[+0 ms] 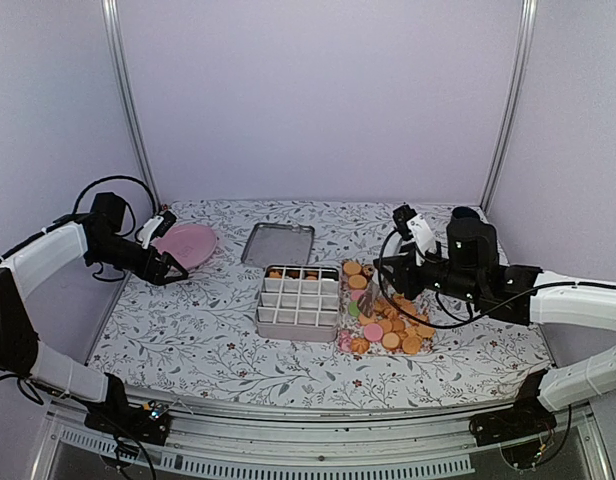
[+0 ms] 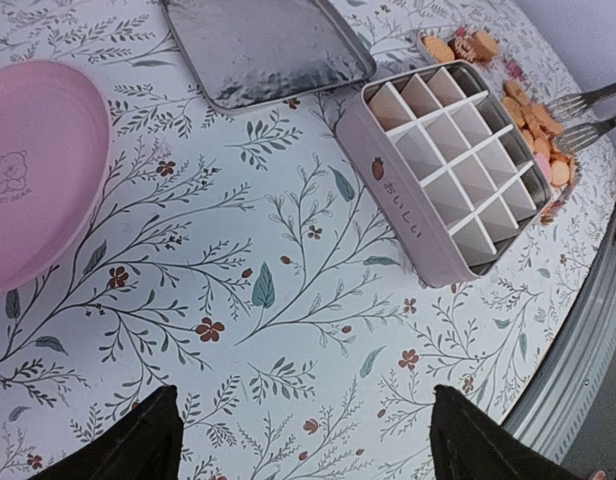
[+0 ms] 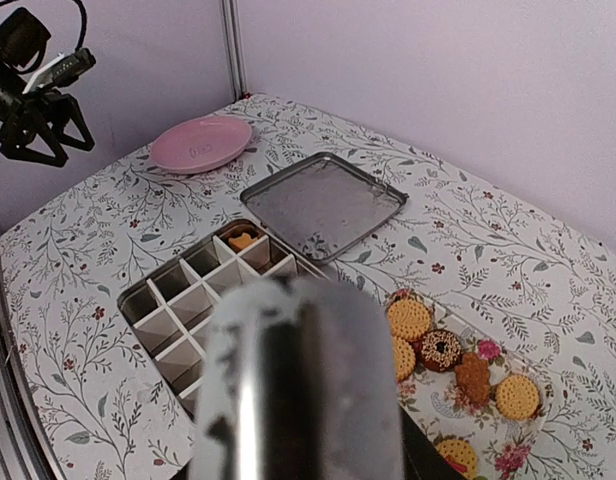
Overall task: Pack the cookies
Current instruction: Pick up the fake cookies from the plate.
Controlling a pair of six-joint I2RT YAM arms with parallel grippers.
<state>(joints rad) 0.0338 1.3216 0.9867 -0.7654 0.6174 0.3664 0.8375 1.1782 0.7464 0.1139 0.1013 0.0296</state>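
Desk: your floral-patterned desk [image 1: 208, 330] is carrying everything, with both arm bases bolted at its near edge.
Cookies: most of the cookies [image 1: 393, 325] are lying heaped on a flowered tray [image 3: 503, 445] right of centre. They are mainly golden-orange, with a pink one, a green one and a dark brown one among them.
Divided box: a pale box [image 1: 293, 330] with a grid of compartments is sitting just left of that tray, touching or nearly touching it. A few golden cookies are lying in its far row, and the nearer compartments are showing bare.
Right tool: your right tool [image 1: 398, 285] is hanging over the cookie tray, gripping a metal utensil [image 3: 298, 390]. The utensil's two fork-like tips are pointing over the heap. The fingers themselves are hiding behind the utensil in the wrist view.
Left tool: your left tool [image 2: 308, 445] is hovering at the left side of the desk, jaws spread wide and holding nothing.
Lid: a shallow silver lid [image 1: 278, 243] is lying flat just beyond the box.
Pink plate: a round pink plate [image 1: 188, 243] is sitting at the far left, close beside your left tool.
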